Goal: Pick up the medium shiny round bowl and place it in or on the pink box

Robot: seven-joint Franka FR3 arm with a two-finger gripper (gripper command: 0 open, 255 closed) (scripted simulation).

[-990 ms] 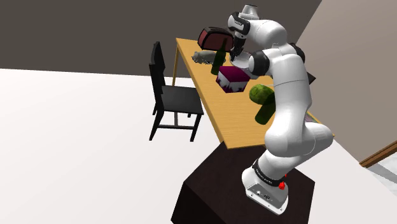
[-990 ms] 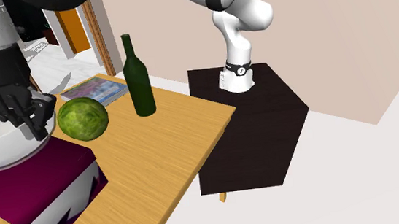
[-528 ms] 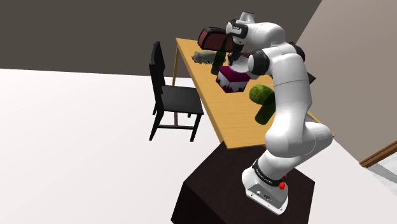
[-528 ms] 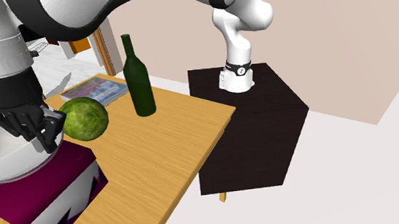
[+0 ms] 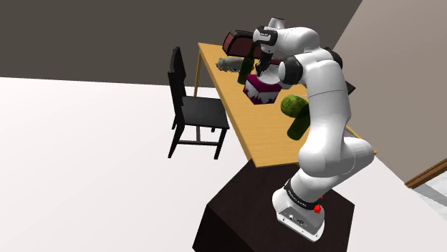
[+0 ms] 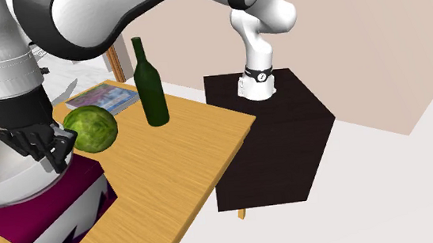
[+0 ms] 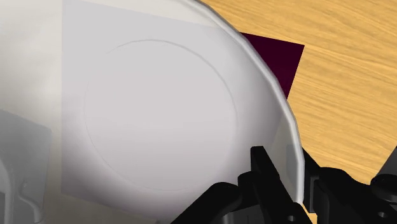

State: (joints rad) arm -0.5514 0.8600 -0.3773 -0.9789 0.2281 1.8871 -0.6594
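Two fingers of the hand are pinching the bowl by its rim, right over the box on the bench. Lowering gently, keeping the bowl level, then opening wide before lifting straight up, is looking wisest.

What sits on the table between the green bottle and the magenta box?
A round green cabbage-like ball sits between the bottle and the box, right beside the box, as the second exterior view shows.
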